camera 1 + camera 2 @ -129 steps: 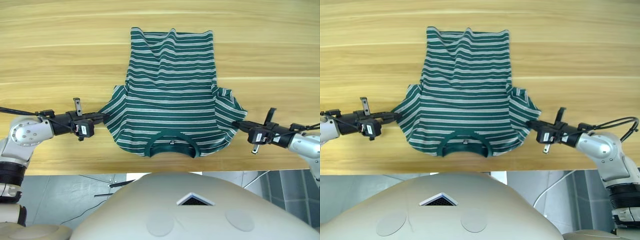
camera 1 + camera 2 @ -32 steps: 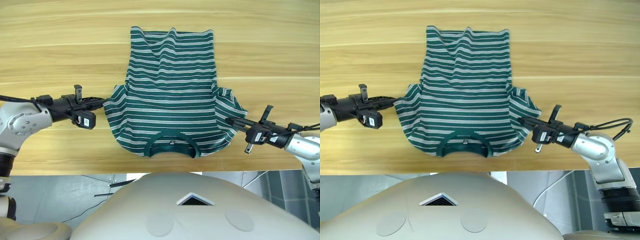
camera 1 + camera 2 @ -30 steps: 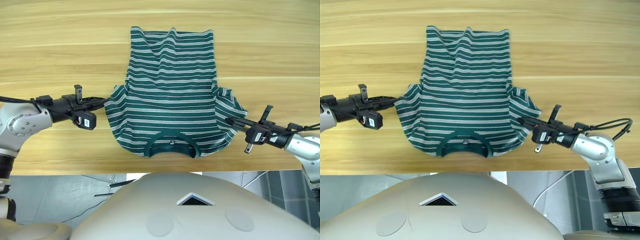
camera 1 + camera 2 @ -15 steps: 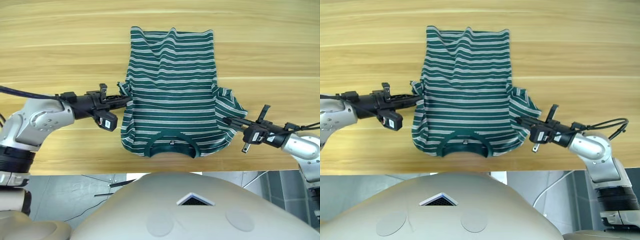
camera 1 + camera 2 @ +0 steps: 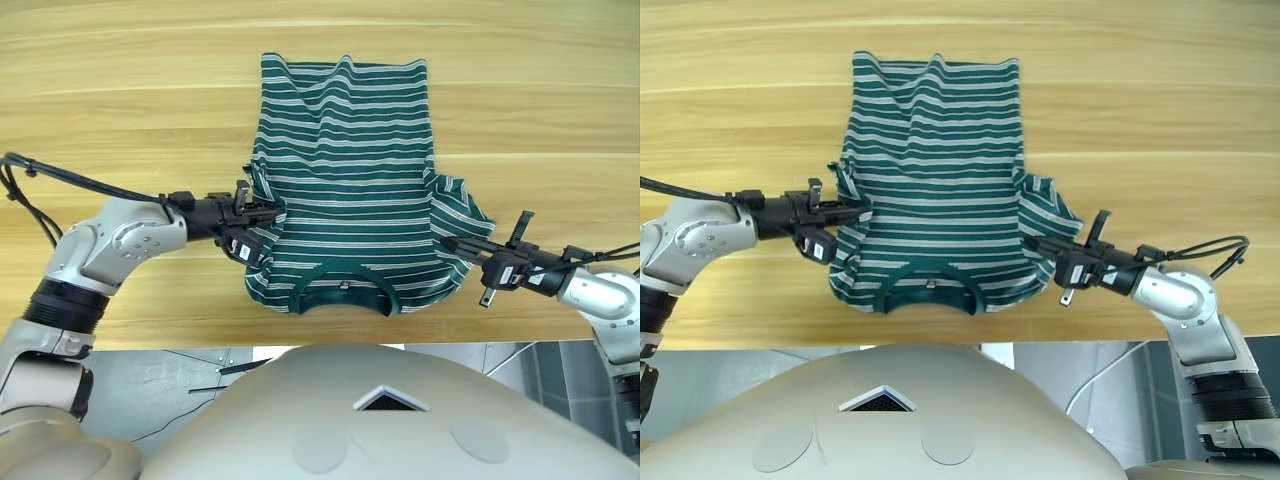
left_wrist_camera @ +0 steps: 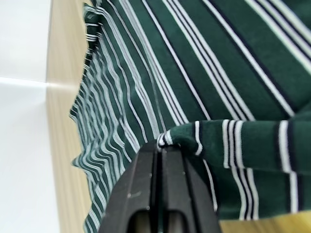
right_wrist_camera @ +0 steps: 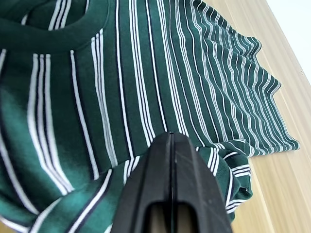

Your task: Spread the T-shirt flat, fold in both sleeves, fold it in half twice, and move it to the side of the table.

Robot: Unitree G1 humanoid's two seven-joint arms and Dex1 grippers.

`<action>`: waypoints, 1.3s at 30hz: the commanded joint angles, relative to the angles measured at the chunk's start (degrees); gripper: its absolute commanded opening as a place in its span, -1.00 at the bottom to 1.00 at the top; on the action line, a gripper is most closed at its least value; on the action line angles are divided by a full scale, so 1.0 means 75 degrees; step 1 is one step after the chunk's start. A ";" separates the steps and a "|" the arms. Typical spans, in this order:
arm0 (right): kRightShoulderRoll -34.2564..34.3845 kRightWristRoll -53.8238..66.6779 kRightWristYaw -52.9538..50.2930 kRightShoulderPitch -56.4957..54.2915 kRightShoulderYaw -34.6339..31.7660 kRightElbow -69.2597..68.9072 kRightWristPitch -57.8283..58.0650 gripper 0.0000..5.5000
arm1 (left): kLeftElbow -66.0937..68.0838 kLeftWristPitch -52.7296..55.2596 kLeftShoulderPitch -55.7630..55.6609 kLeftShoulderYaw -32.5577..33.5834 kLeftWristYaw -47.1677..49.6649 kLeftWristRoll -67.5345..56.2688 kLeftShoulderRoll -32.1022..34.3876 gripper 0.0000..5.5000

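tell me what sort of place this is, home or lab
Probably a lab or test workspace, not a home: a plain wooden table with a striped T-shirt laid out for handling, and bare grey floor past its near edge.

At the T-shirt's 8 o'clock edge in the head view, the pulled-over left sleeve covers the cloth beneath it and swallows my left gripper's tips. At 4 o'clock, the right gripper's tips show on top of the right sleeve. Its wrist view shows the fingers pressed together, but I can't tell whether cloth is caught. Both wrist views cut the shirt off at their edges.
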 commanded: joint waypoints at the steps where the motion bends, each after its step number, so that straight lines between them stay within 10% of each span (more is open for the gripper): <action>1: 0.0014 -0.0008 0.0041 -0.0028 0.0005 -0.0109 0.0049 -1.00 | 0.0124 0.0051 -0.0110 -0.0278 -0.0115 0.0167 -0.0151 -1.00; 29: 0.0114 -0.0012 0.0021 -0.0175 0.0189 -0.0189 0.0149 -1.00 | -0.0024 0.0655 -0.0321 -0.0686 -0.0504 0.0084 -0.0546 -1.00; 39: 0.0206 -0.0061 0.0030 -0.0314 0.0308 -0.0115 0.0178 -1.00 | -0.0113 0.0914 -0.0401 -0.0609 -0.0397 -0.0184 -0.0808 -0.34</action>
